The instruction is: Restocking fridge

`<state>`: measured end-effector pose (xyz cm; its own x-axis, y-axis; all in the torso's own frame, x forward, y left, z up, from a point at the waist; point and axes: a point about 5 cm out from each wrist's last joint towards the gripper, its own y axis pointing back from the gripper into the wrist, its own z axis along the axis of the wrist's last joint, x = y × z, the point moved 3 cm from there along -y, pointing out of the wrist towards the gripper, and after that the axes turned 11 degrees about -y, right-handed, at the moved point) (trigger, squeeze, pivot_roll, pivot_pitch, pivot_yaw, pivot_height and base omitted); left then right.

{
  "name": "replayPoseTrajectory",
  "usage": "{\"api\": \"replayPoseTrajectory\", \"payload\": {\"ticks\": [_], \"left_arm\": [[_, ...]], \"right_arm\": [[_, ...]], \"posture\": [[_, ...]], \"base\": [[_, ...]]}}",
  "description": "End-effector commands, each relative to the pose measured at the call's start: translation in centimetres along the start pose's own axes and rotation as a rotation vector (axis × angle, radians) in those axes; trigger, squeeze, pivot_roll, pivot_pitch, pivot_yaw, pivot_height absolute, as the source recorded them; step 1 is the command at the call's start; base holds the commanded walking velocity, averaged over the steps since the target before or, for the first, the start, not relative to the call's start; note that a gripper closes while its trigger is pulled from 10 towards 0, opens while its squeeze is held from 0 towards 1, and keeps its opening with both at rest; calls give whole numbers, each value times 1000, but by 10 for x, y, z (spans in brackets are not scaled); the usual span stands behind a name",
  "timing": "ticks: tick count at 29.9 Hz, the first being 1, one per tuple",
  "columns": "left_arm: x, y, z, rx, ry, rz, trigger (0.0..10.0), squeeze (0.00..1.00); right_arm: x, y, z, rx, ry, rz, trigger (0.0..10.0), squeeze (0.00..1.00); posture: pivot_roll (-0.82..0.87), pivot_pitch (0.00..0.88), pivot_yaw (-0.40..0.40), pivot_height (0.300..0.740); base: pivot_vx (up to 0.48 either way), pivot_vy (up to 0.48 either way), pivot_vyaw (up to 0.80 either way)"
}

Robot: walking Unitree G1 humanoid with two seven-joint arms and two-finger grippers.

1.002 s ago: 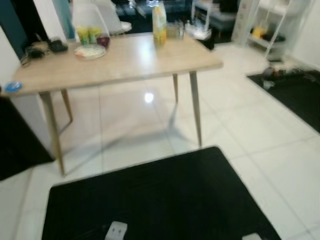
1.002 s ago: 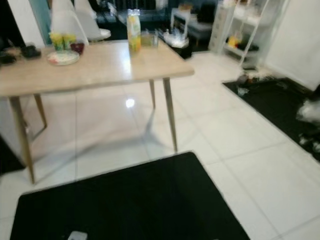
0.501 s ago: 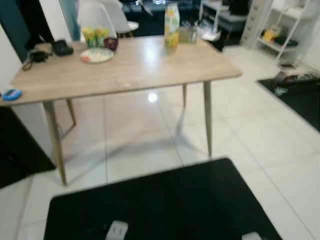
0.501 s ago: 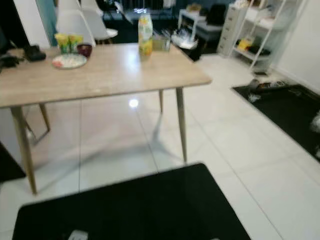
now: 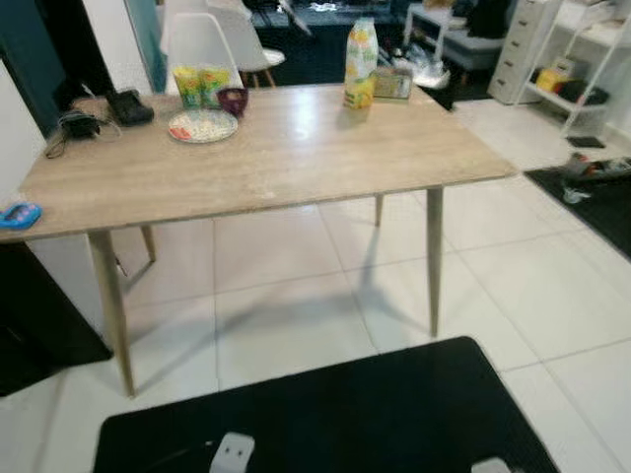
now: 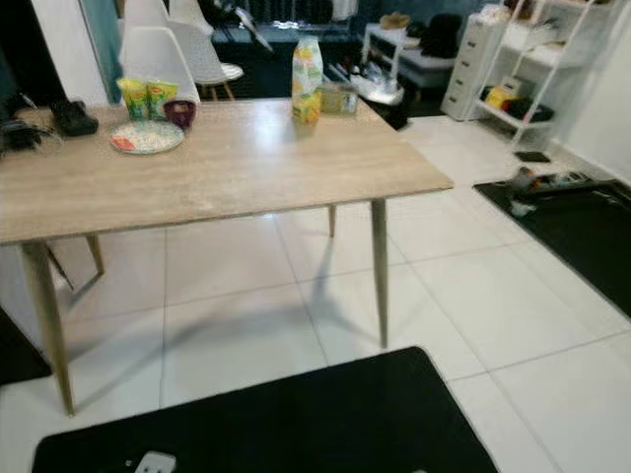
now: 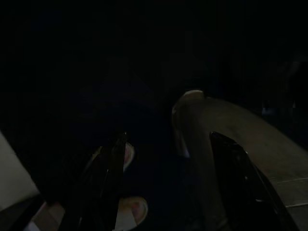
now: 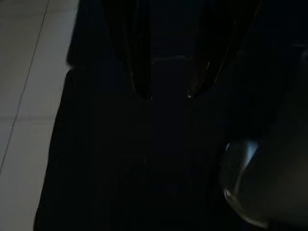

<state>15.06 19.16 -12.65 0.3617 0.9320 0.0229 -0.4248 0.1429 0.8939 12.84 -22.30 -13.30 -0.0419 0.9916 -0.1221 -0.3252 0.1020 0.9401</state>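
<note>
since the earlier frames the camera has come nearer to the wooden table (image 5: 296, 158) and tipped up a little, so the table sits lower and larger in the head views and less of the black mat (image 5: 325, 419) shows at the near edge; nothing on the tabletop has shifted relative to it.

left gripper (image 7: 168, 178) hangs idle in deep shade, its two black fingers parted by a clear gap with nothing between them. right gripper (image 8: 166, 94) hangs over the dark mat beside the white tiled floor (image 8: 24, 96), fingers also apart by a moderate gap, tips touching nothing.

juice carton (image 5: 361, 64) stands upright at the far right of the table, long axis vertical, cap end up, printed face toward the camera. just beyond it to the right sits a small box-like container (image 5: 392, 85), too blurred to name. at the far left of the table a plate (image 5: 202, 125) lies flat, with two small yellow-green packs (image 5: 200, 84) standing upright behind it and a dark bowl (image 5: 233, 100) just right of them. a black device with a cable (image 5: 108, 110) lies further left, and a blue object (image 5: 20, 214) rests at the near left edge. a white chair (image 5: 202, 39) stands behind the table.
</note>
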Motion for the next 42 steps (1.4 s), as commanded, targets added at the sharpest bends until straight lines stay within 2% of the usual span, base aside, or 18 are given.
{"api": "replayPoseTrajectory", "payload": {"ticks": [1,4,26,42], "left_arm": [[-3,1,-9,31,-6,-11,10000,0],[-3,1,-9,31,-6,-11,10000,0],[-4,1,-12,40,12,-4,10000,0],[-2,2,-17,56,13,12,10000,0]], "right_arm": [[3,0,2,-6,3,4,10000,0],[4,0,2,-5,2,5,10000,0],[6,-1,-2,24,-8,5,10000,0],[6,0,-4,34,-11,2,10000,0]], "posture": [[53,0,-32,740],[53,0,-32,740],[55,0,-28,740],[51,0,-28,740]], "base": [[304,0,0],[304,0,0],[297,0,-788],[0,0,-788]]}}
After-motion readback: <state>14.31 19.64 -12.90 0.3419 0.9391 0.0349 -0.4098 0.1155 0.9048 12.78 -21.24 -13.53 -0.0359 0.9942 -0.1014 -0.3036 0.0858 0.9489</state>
